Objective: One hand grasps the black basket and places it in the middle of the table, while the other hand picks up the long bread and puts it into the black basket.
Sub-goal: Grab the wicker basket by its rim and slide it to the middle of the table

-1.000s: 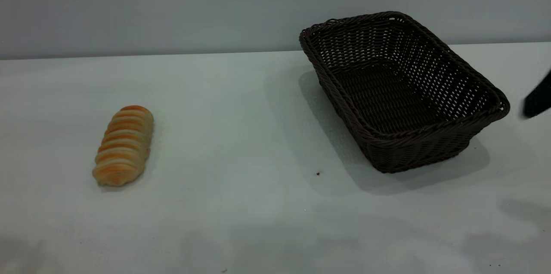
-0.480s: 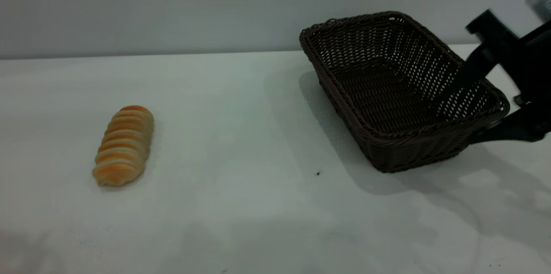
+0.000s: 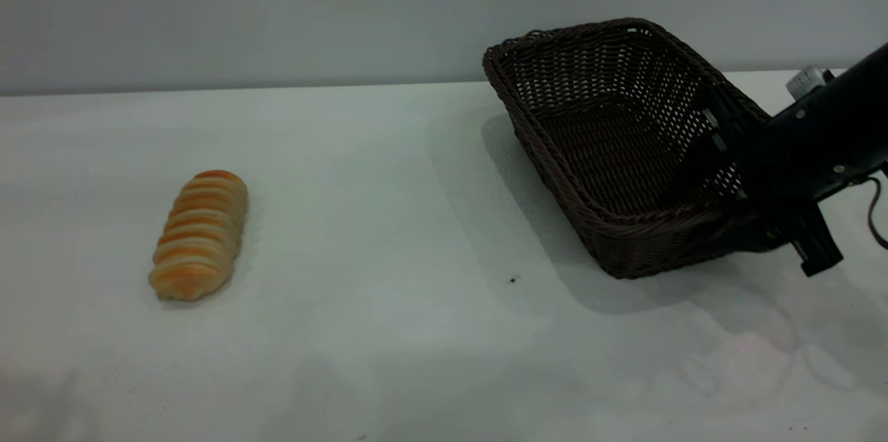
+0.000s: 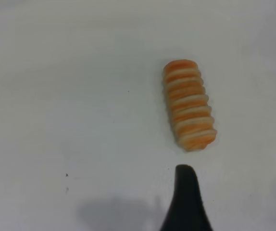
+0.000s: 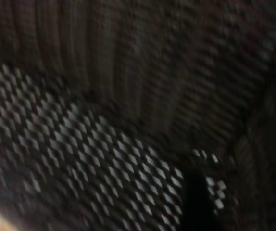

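The right gripper (image 3: pixel 721 178) straddles the right end wall of the black basket (image 3: pixel 610 150), one finger inside and one outside; whether it pinches yet is unclear. One basket sits right on the table (image 3: pixel 388 220), with wide bare tabletop leftward. One long bread (image 3: pixel 200 235) lies far left.

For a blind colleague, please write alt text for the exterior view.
The right gripper reaches onto the right wall of the black basket, at the table's right side. The long bread lies alone at the left.
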`<state>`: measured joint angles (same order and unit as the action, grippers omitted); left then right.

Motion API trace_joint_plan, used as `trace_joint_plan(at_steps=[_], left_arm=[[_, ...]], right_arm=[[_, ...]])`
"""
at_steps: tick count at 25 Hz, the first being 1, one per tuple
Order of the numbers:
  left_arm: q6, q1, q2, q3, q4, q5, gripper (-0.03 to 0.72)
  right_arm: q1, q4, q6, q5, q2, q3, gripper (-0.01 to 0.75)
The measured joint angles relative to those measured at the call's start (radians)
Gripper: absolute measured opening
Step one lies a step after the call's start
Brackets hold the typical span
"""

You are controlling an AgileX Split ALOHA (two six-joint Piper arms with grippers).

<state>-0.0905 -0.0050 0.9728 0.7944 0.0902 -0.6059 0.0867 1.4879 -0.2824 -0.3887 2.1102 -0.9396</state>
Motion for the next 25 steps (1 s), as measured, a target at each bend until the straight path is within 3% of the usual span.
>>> trace_joint_plan(at_steps=[2, 3, 4, 5, 10, 13, 19, 22, 25], left_arm=[[0.0, 0.0, 0.0, 0.0, 0.0, 0.0, 0.59], [0.0, 0.0, 0.0, 0.0, 0.0, 0.0, 0.59], [0.0, 0.0, 0.0, 0.0, 0.0, 0.0, 0.59], [0.0, 0.0, 0.0, 0.0, 0.0, 0.0, 0.59], [0.0, 0.0, 0.0, 0.0, 0.0, 0.002, 0.59], [0.001, 0.0, 0.0, 0.0, 0.0, 0.003, 0.59], [0.002, 0.0, 0.0, 0.0, 0.0, 0.003, 0.59], [0.002, 0.0, 0.001, 0.0, 0.0, 0.004, 0.59], [0.002, 0.0, 0.002, 0.0, 0.0, 0.007, 0.59]], right_arm=[[0.003, 0.004, 0.034, 0.011, 0.004, -0.002, 0.314], [0.003, 0.004, 0.042, 0.011, 0.004, -0.002, 0.195], [0.003, 0.011, 0.051, 0.012, 0.004, -0.002, 0.122], [0.003, 0.015, 0.056, 0.015, 0.004, -0.002, 0.096], [0.003, -0.103, 0.06, 0.003, -0.005, -0.033, 0.094], [0.003, -0.329, 0.112, -0.062, -0.013, -0.118, 0.094], [0.004, -0.858, 0.203, -0.448, 0.018, -0.452, 0.094], [0.004, -0.959, 0.154, -0.65, 0.097, -0.636, 0.094], [0.008, -0.967, 0.101, -0.749, 0.192, -0.754, 0.094]])
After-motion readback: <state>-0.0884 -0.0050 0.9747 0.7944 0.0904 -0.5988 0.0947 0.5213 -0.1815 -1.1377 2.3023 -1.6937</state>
